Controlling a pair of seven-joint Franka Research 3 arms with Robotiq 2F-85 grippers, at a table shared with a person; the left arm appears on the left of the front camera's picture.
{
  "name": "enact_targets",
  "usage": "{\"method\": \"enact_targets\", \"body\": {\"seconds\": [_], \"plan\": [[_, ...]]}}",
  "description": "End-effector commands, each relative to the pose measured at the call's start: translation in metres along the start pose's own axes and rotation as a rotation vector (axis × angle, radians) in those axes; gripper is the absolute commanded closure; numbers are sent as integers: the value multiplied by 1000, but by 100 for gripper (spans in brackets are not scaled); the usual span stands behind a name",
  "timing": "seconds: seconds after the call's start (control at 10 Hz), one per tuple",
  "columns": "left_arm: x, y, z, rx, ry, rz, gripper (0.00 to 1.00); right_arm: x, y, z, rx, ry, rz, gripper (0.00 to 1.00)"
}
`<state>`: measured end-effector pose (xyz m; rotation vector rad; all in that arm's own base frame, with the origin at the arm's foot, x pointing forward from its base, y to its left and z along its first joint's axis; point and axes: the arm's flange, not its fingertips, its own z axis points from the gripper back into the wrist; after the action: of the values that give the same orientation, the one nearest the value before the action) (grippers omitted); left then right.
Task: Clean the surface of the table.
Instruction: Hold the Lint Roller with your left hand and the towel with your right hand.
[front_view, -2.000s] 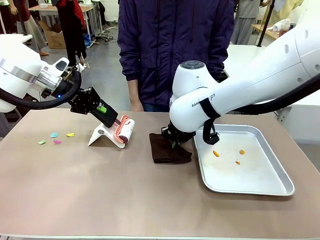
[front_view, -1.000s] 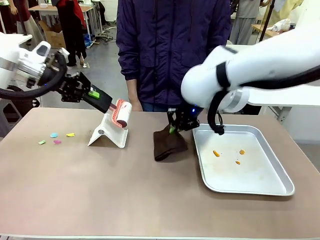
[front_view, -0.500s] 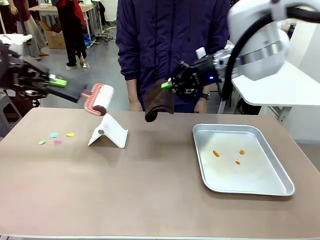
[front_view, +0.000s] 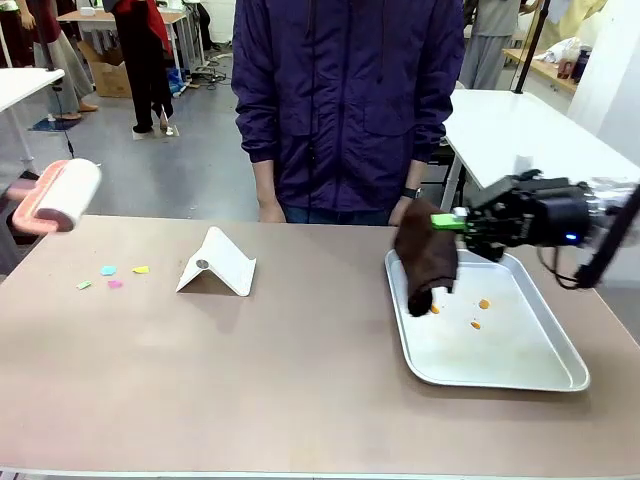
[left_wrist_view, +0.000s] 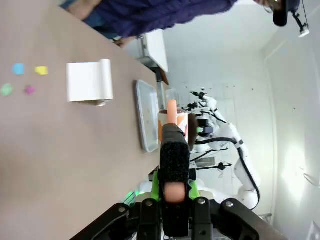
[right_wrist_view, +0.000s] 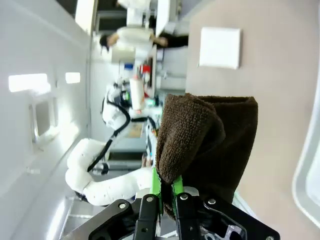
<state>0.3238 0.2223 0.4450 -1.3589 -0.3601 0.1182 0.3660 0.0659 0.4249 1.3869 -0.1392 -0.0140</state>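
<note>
Taupe matte flat-topped bench (front_view: 300, 380) – spans foreground, judged rigid, smooth, wiped not grasped | right end effector (front_view: 455, 222) clamped on limp dark brown terry cloth (front_view: 425, 262) over silver metal tray (front_view: 560, 378) | left end effector (left_wrist_view: 173, 187) clamped on pink-handled white lint roller (front_view: 60, 195) – light

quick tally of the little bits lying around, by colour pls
On the table:
green paper scrap: 1
blue paper scrap: 1
pink paper scrap: 1
yellow paper scrap: 1
In the metal tray:
orange crumbs: 3
Total: 7
</note>
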Motion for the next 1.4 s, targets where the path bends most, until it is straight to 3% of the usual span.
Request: {"method": "enact_targets", "body": {"seconds": [0.0,0.1,0.3,0.5,0.6,0.9,1.3], "plan": [[12,17,29,63,32,-55,81,1,3,62,-30,-64,32,100],[9,27,47,103,18,-55,81,-1,1,96,-29,-60,45,100],[-4,53,83,42,-63,-77,81,-12,-9,164,-48,-87,-6,100],[-17,76,95,-75,-143,-83,81,-27,-27,222,12,-118,39,100],[-18,82,90,-75,-141,-71,81,-33,-39,238,35,-156,12,100],[-12,79,83,-26,-153,-14,81,-41,-60,252,73,-227,45,100],[-21,88,89,-43,-141,-42,81,-47,-51,249,42,-205,0,100]]}}
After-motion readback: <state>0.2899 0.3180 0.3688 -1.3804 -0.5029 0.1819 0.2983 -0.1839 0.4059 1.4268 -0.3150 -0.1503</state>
